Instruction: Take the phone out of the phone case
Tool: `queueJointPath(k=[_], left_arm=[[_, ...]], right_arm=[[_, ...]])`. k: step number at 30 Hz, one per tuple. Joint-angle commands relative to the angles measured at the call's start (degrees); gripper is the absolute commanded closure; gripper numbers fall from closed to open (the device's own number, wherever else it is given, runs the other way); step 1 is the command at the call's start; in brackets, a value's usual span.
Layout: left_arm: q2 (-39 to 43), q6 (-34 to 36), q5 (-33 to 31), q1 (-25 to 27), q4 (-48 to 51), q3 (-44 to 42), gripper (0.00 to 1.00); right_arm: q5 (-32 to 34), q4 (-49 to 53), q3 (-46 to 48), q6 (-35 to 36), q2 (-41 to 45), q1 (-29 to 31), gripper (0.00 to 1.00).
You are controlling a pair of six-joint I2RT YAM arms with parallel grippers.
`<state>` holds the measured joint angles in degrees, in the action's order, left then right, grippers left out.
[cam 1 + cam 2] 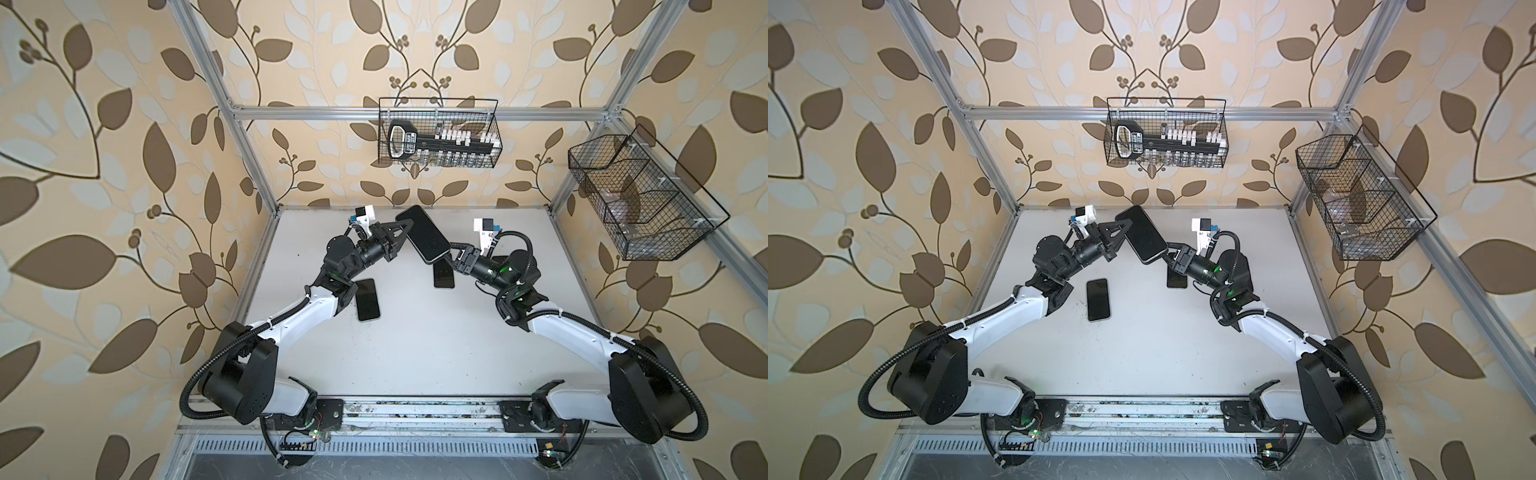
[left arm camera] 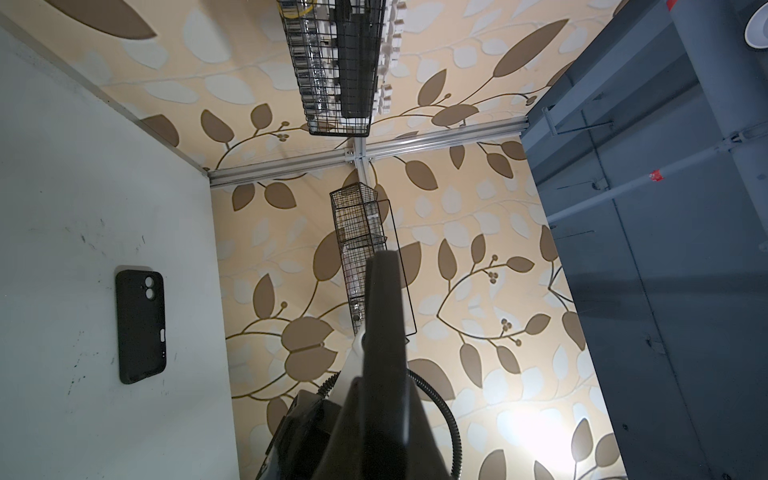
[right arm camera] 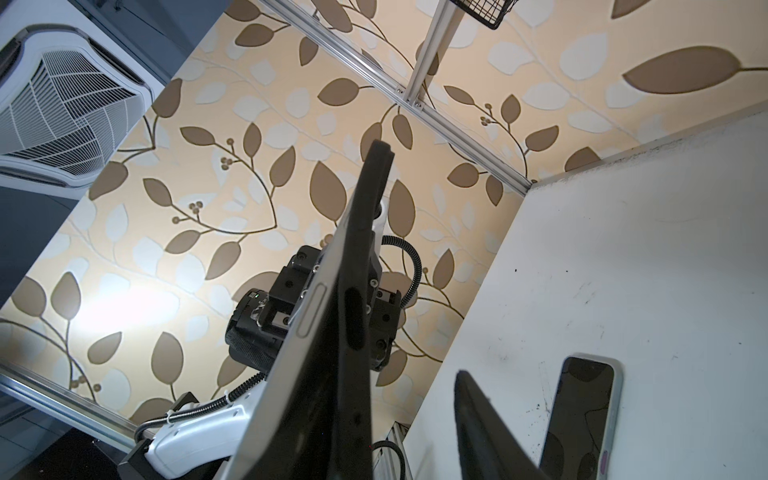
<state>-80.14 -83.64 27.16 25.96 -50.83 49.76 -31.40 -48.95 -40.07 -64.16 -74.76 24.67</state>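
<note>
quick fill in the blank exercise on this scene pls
The left gripper is ___ on the raised cased phone.
The loose phones lie on the table screen ___.
The walls carry ___ wire baskets.
Missing words: shut; up; two.

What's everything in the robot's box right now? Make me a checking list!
surface: white table, scuffed and speckled.
job's things: cased phone raised between both arms; black case gaping from the phone's edge.
clutter: two spare phones and empty case lying flat on the table.
grippers: left gripper shut on the cased phone's far end; right gripper at its near end, jaws open.
cables: black conduits hug the arms, clear of the phones.
surroundings: back wire basket with items inside, side wire basket, leaf wallpaper.
</note>
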Motion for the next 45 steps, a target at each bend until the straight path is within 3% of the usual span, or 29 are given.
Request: queueJointPath(k=[1,17,22,37,45], left_arm=[[-1.10,3.07,-0.64,0.45,-2.89,2.80,1.00],[-1.86,7.41,-2.90,0.36,2.47,2.71,1.00],[-4.25,6.24,-2.14,0.41,1.98,2.54,0.88],[-2.74,6.82,-1.58,0.41,5.12,2.60,0.47],[1.87,7.53,-2.02,0.41,9.72,2.23,0.24]], right_arm=[[-0.31,-3.69,0.67,-2.08,3.10,0.46,0.55],[2.51,-9.86,3.81,-11.87,3.60,-0.05,0.77],[3.98,-10.82,4.82,-13.47,4.35,-0.41,0.91],[6.30,-13.36,6.19,-16.31,2.92,-1.37,0.95],[7.72,-14.03,6.83,-16.43,2.20,-1.79,0.96]])
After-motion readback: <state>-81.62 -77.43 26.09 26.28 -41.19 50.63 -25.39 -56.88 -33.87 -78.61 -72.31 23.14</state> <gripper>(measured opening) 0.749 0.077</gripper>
